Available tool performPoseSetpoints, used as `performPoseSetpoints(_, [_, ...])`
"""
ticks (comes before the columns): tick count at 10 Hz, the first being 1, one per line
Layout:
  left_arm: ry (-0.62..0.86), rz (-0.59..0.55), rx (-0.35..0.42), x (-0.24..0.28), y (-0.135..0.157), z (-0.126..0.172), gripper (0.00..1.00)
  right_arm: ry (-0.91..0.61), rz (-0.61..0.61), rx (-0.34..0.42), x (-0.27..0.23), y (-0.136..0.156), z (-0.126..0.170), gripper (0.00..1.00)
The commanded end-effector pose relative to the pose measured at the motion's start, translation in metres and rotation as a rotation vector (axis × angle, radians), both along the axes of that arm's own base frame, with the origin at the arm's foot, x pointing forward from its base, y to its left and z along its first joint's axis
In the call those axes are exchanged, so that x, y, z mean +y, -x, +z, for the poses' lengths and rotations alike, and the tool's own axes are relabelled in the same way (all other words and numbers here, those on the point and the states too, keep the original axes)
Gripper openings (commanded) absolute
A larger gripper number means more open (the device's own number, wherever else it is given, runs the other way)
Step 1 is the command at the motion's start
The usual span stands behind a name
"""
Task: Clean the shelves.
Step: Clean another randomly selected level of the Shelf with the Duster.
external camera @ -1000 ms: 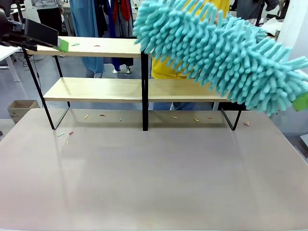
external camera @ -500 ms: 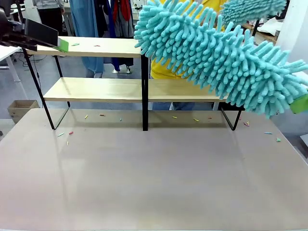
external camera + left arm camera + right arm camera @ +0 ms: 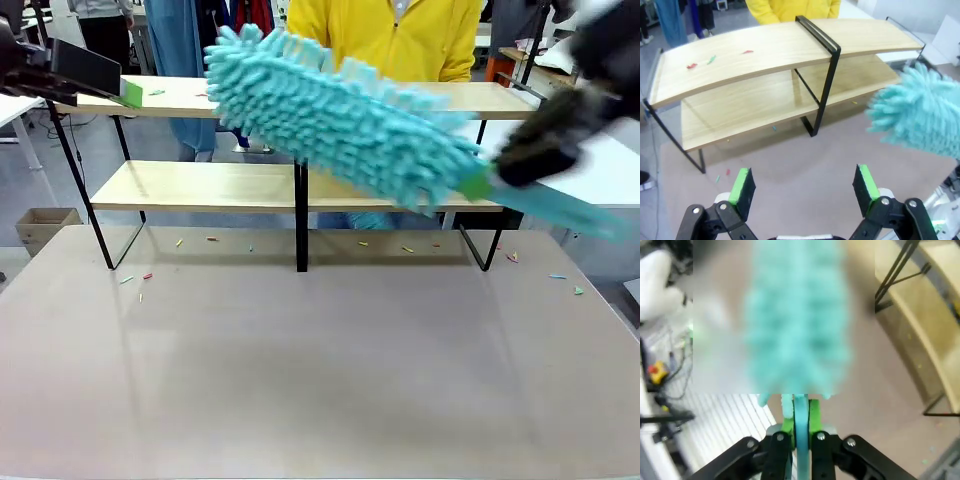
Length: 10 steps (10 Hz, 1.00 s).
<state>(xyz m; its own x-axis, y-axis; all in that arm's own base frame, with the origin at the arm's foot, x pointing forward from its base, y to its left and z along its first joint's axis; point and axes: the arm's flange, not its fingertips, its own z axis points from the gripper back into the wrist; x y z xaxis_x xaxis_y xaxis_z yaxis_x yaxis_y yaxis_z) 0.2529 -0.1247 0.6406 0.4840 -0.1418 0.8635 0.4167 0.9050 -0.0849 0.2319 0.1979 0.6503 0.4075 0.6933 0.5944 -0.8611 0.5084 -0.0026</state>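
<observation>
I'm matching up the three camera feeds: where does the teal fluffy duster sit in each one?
Front view: the duster slants across the upper middle, before the shelves.
Left wrist view: its fluffy head enters at the right edge.
Right wrist view: blurred, upper centre, handle clamped in the right gripper.
Shared landmark: the shelves, top in left wrist, right edge in right wrist.

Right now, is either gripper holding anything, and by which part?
The right gripper is shut on the turquoise microfibre duster, clamping its flat handle just below the head. The left gripper is open and empty.

Frontal across table (image 3: 320, 380), both wrists overlooking shelves (image 3: 765, 55)
</observation>
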Motion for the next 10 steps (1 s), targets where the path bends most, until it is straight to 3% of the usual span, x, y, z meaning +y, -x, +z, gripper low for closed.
performPoseSetpoints(1, [0.001,0.004,-0.002,0.001,0.000,0.001,1.00,0.045,-0.160,0.072,0.030,-0.046,0.046,0.12])
performPoseSetpoints(2, [0.001,0.004,-0.002,0.001,0.000,0.001,1.00,0.094,-0.226,0.048,0.033,-0.066,0.057,0.12])
performPoseSetpoints(3, [0.001,0.004,-0.002,0.001,0.000,0.001,1.00,0.158,-0.180,0.067,0.014,-0.062,0.051,0.12])
performPoseSetpoints(4, [0.001,0.004,-0.002,0.001,0.000,0.001,1.00,0.051,-0.142,0.037,0.038,-0.051,0.031,0.12])
performPoseSetpoints(6, [0.001,0.004,-0.002,0.001,0.000,0.001,1.00,0.051,-0.142,0.037,0.038,-0.051,0.031,0.12])
performPoseSetpoints(7, [0.001,0.004,-0.002,0.001,0.000,0.001,1.00,0.098,-0.160,0.047,0.034,-0.067,0.040,0.12])
performPoseSetpoints(9, [0.001,0.004,-0.002,0.001,0.000,0.001,1.00,0.071,-0.067,0.007,0.060,-0.115,0.049,0.12])
performPoseSetpoints(10, [0.001,0.004,-0.002,0.001,0.000,0.001,1.00,0.065,-0.069,0.043,0.075,-0.139,0.053,0.12])
